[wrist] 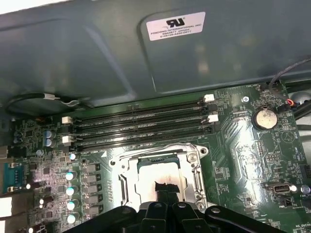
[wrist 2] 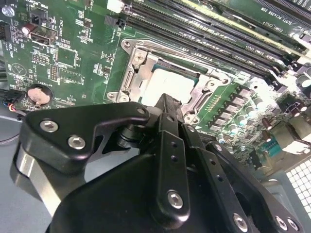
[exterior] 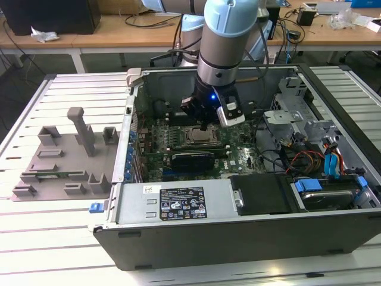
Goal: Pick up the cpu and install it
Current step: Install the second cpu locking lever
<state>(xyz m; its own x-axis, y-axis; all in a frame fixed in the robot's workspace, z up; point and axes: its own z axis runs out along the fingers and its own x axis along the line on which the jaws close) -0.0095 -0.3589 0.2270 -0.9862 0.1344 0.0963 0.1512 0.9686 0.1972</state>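
Exterior view, from its left to its right: a grey plastic fixture tray point(exterior: 65, 158) lies on the slatted table point(exterior: 53, 238), well apart from the gripper point(exterior: 204, 124); beside it stands the open computer case point(exterior: 238, 232), into which the robot arm point(exterior: 229, 42) reaches from above. The gripper hangs directly over the motherboard point(exterior: 238, 158), its tip just above the socket point(exterior: 201, 136). Beyond the gripper toward the exterior view's right sit a black drive cage point(exterior: 262, 193) and a bundle of coloured cables point(exterior: 309, 161). In the second wrist view the black fingers point(wrist 2: 167, 109) lie pressed together into a narrow tip with no visible gap, holding nothing. The cpu point(wrist 2: 167, 85) sits flat inside the metal socket frame point(wrist 2: 131, 73), directly beneath and just ahead of the fingertip; whether the tip touches it cannot be told. In the first wrist view the cpu point(wrist: 158, 177) again lies seated in the socket frame point(wrist: 119, 187), with the memory slots point(wrist: 141, 124) beyond it and a coin cell battery point(wrist: 265, 118) off to one side.
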